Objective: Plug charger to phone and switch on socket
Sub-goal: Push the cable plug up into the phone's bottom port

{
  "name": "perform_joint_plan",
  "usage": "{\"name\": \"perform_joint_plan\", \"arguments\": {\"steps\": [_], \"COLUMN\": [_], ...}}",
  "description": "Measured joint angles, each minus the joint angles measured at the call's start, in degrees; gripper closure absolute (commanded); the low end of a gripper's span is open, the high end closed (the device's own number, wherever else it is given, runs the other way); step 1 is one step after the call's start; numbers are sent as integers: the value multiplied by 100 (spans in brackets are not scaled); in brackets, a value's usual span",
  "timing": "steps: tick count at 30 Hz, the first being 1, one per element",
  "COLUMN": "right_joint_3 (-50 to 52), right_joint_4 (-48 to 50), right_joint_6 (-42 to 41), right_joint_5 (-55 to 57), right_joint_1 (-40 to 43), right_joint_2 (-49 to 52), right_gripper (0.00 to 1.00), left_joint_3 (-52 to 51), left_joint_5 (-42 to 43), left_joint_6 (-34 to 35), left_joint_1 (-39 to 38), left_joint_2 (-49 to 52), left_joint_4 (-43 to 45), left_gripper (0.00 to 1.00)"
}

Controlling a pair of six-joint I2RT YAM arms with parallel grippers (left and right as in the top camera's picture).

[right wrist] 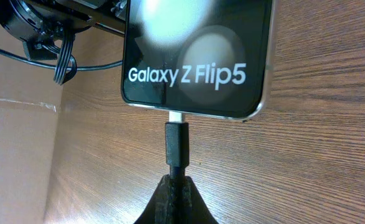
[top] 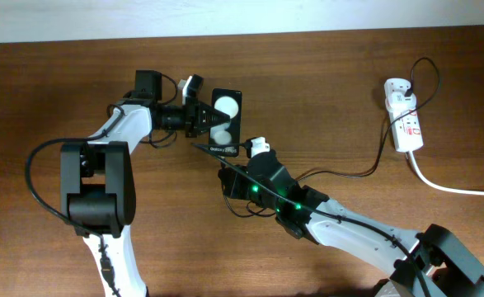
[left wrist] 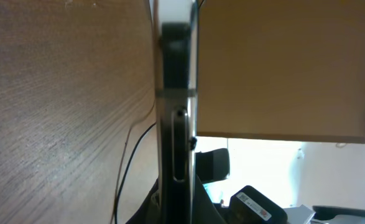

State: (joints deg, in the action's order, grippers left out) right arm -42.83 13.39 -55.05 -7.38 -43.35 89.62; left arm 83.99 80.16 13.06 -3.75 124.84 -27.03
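The black phone is held up in the air over the table's middle back, its glossy screen reflecting two white spots. My left gripper is shut on the phone's side; in the left wrist view the phone is seen edge-on between the fingers. My right gripper is shut on the charger's black plug. The plug's metal tip meets the port in the lettered end of the phone; how deep it sits I cannot tell. The thin black charger cable runs right to the white socket strip.
The socket strip lies at the far right, its thick white cord trailing off the right edge. Black robot cables loop beside the left arm. A cardboard-coloured panel fills the upper right of the left wrist view.
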Motion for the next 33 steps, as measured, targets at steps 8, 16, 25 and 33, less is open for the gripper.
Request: {"name": "perform_joint_plan", "arguments": {"steps": [8,16,25,33], "right_joint_3": [0,59,63,92], "right_joint_4": [7,208,199,367], "right_joint_6": [109,299,350,387], "right_joint_5": [0,92,68,44], "right_joint_1": [-2,-2,39,79], "right_joint_2": [0,0,0,0], "right_gripper": [96,96,96,96], "left_joint_3": [11,39,46,109], "left_joint_5": [243,238,234,190], "left_joint_6": [-101,24,24,111], "left_joint_1": [-2,-37,-37,-42], "left_joint_2": [0,0,0,0], "left_joint_4": [-76,-66,-52,-42], "left_gripper": [100,100,100,100]}}
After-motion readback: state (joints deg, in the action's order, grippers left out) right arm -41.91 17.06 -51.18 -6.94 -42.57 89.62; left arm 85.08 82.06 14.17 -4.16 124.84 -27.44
